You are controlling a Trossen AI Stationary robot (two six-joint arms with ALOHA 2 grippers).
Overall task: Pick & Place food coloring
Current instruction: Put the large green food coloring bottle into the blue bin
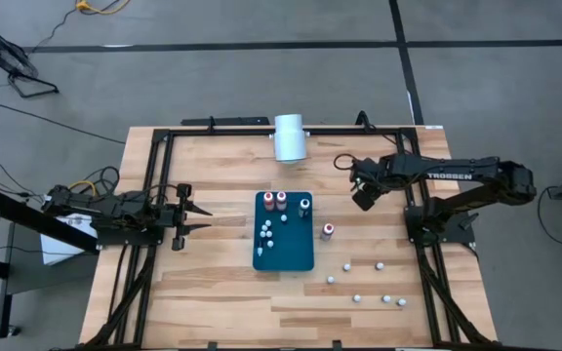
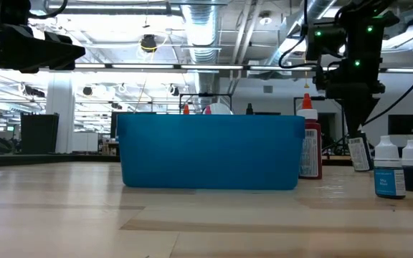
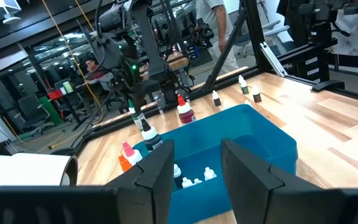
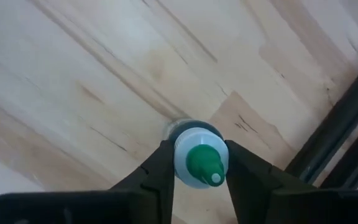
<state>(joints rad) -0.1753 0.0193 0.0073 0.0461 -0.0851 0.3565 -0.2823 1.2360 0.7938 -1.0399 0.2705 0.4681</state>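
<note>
A small food coloring bottle with a green tip and white collar [image 4: 199,163] stands between the fingers of my right gripper [image 4: 201,171], which is shut on it at the table's far right [image 1: 364,195]. A blue bin [image 1: 283,231] at the table's middle holds several bottles: red and dark ones upright [image 1: 282,201], small white ones on its floor [image 1: 266,232]. A red bottle [image 1: 328,231] stands just right of the bin. Several tiny bottles [image 1: 379,264] are scattered near right. My left gripper [image 3: 194,168] hovers open left of the bin [image 1: 198,216], holding nothing. My right gripper pinches the bottle's white collar [image 4: 182,163], just below the green tip, between its two fingers. The fingers come from above, pointing steeply down. The bottle is roughly upright below them [image 2: 359,153]; whether its base rests on the wood, I cannot tell.
A large white cylinder [image 1: 289,136] lies at the far edge. A black frame rail [image 4: 347,143] runs close beside my right gripper. Two white-topped bottles [image 2: 388,168] stand near the low camera. Bare wood lies left of the bin and along the near edge.
</note>
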